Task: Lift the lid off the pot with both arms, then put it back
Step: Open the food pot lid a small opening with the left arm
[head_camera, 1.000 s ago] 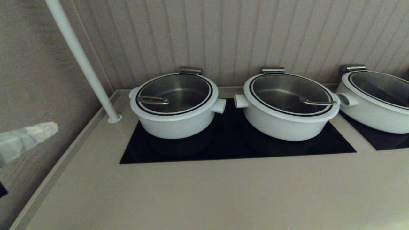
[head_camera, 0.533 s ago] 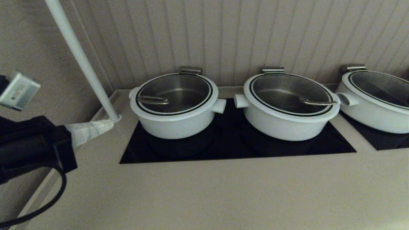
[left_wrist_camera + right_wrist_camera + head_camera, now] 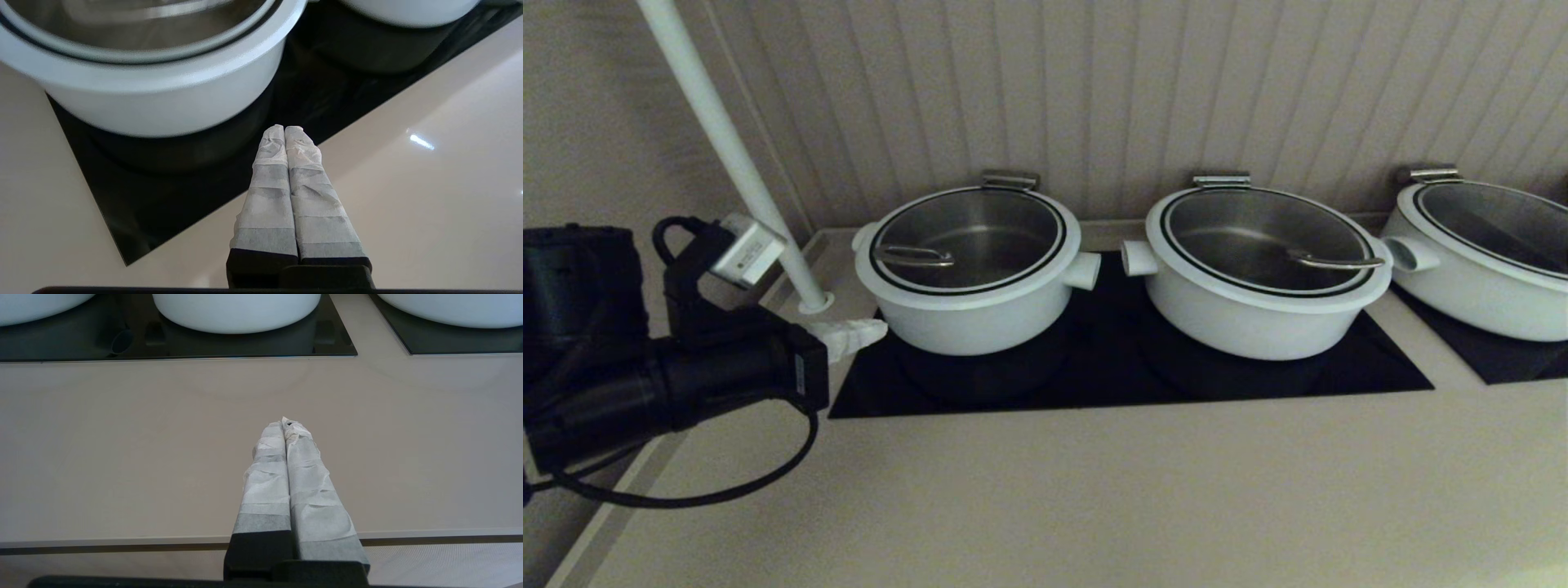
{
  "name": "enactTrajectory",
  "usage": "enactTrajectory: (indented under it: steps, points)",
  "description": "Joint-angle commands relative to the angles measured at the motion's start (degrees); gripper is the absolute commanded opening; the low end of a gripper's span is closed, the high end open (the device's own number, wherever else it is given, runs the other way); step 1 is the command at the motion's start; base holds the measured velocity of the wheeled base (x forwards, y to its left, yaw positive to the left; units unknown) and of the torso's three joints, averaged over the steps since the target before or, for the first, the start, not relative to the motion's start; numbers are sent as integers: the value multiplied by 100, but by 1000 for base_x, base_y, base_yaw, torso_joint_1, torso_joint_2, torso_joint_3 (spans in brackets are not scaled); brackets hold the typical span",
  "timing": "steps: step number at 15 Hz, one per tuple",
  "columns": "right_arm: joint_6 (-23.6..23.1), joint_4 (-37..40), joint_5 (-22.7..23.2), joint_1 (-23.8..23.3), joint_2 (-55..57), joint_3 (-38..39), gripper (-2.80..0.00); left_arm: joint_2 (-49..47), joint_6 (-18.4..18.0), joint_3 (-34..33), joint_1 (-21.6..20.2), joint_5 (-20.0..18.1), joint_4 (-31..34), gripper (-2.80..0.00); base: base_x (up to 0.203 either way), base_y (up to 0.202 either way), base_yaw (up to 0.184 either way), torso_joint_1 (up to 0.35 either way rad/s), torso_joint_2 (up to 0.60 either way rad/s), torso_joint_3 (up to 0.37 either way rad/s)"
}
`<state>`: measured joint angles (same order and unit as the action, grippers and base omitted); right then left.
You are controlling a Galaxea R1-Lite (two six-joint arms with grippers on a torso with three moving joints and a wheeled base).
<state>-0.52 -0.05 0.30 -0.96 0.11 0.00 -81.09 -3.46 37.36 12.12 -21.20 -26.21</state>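
Three white pots stand on black cooktops against the back wall. The left pot (image 3: 968, 306) has a glass lid (image 3: 968, 237) with a metal handle (image 3: 913, 256). The middle pot (image 3: 1258, 314) has a like lid (image 3: 1262, 237) and handle (image 3: 1335, 262). My left gripper (image 3: 870, 330), with white-wrapped fingers, is shut and empty just left of the left pot's base; in the left wrist view (image 3: 284, 128) it hovers over the cooktop edge below the pot (image 3: 163, 106). My right gripper (image 3: 284, 424) is shut and empty above the counter's front part, out of the head view.
A third white pot (image 3: 1486, 269) stands at the far right on its own cooktop. A slanted white pole (image 3: 731, 151) meets the counter at the back left corner, close to my left arm. The beige counter (image 3: 1094, 490) stretches in front of the black cooktop (image 3: 1111, 376).
My left arm has swung in from the left and forward; its shut gripper moved from the left edge to beside the left pot's base. The pots and lids have not moved.
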Motion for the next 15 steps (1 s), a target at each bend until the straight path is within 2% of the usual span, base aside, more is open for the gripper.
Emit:
enactTrajectory:
  steps: [1, 4, 6, 8, 10, 15]
  points:
    - [-1, -4, 5, 0, -2, 0, -280, -389, -12, 71, 1, 134, -23, -280, 0, 0, 0, 0, 0, 0]
    - [-1, -1, 5, 0, -2, 0, -280, -677, -14, 273, 0, 279, -76, -280, 0, 0, 0, 0, 0, 0]
    - [-1, -4, 8, 0, -2, 0, -280, -965, -3, 376, 1, 327, -519, -280, 0, 0, 0, 0, 0, 0]
    - [-1, -4, 11, 0, -2, 0, -280, -1231, 14, 549, 44, 588, -840, -280, 0, 0, 0, 0, 0, 0]
    - [-1, -3, 5, 17, -2, 0, -280, -1402, 37, 788, 71, 732, -876, -280, 0, 0, 0, 0, 0, 0]
    - [-1, -4, 5, 45, -2, 0, -280, -1809, 47, 1107, 71, 776, -886, -280, 0, 0, 0, 0, 0, 0]
